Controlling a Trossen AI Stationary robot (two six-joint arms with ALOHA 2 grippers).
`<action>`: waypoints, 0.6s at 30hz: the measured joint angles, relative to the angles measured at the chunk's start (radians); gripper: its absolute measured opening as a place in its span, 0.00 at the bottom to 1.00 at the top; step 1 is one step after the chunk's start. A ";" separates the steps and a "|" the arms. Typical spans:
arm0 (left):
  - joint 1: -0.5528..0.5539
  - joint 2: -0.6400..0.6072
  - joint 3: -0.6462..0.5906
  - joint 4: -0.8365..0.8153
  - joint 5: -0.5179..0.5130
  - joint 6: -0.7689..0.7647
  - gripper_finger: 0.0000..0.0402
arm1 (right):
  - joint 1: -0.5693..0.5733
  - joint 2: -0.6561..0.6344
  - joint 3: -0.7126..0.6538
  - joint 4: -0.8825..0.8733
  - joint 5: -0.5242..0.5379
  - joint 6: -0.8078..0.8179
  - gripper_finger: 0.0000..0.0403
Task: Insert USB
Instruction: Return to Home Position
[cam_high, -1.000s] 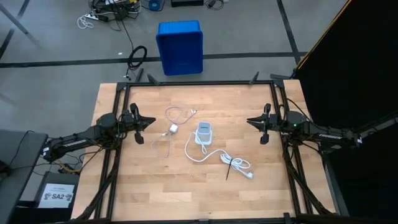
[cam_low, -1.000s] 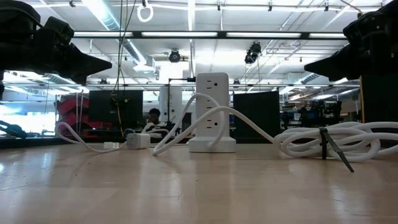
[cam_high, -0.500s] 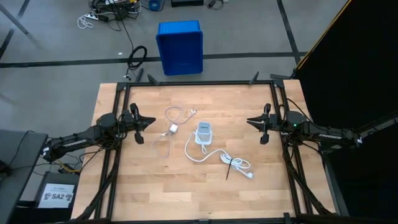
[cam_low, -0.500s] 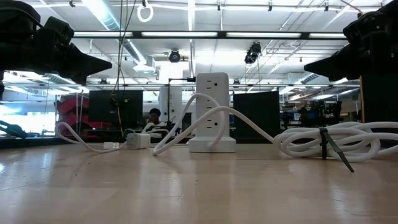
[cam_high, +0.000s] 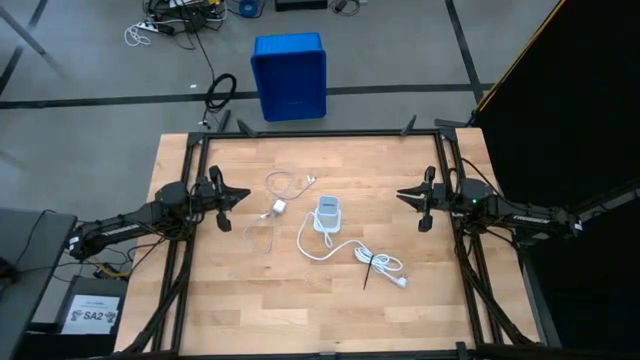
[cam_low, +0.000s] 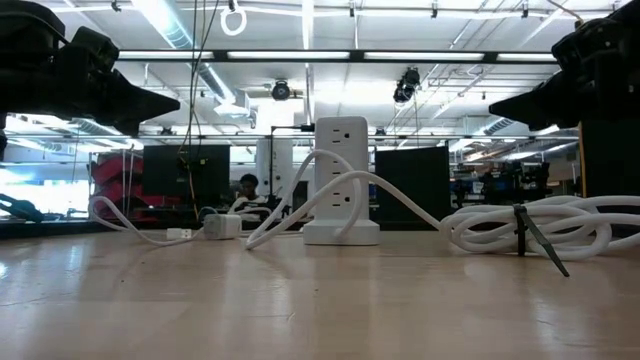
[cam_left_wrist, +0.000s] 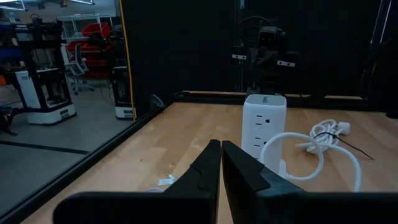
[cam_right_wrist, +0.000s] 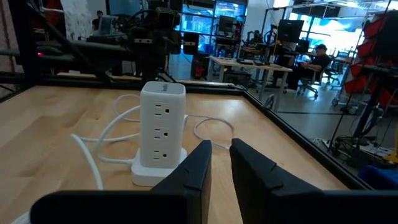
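Note:
The USB cable (cam_high: 271, 184) is a thin whitish-grey line lying loose on the wooden table, left of centre, looping toward the near side (cam_high: 262, 236). One small plug end (cam_high: 312, 180) rests near the white power tower (cam_high: 327, 213). In the low view the cable (cam_low: 120, 222) arches up off the table at the left, with a plug (cam_low: 180, 235) beside the small white charger block (cam_low: 222, 226). My left gripper (cam_high: 246, 195) hovers left of the cable, shut. My right gripper (cam_high: 399, 195) hovers right of the tower, its fingers a narrow gap apart (cam_right_wrist: 220, 147). Neither touches anything.
The upright power tower (cam_low: 340, 180) stands mid-table with its thick white cord (cam_high: 378, 262), bundled by a black tie (cam_low: 535, 240), trailing toward the near right. Bare wood lies along the near edge (cam_high: 300, 320). A blue bin (cam_high: 290, 75) sits on the floor beyond the far edge.

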 joint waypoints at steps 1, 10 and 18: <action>0.000 0.000 0.000 0.000 0.000 0.000 0.00 | 0.000 0.000 0.000 0.000 0.000 0.000 0.09; 0.000 0.000 0.000 0.000 0.000 0.000 0.00 | 0.000 0.000 0.000 0.000 0.000 0.000 0.06; 0.000 0.000 0.000 0.000 0.000 0.000 0.00 | 0.000 0.000 0.000 0.000 0.000 0.000 0.08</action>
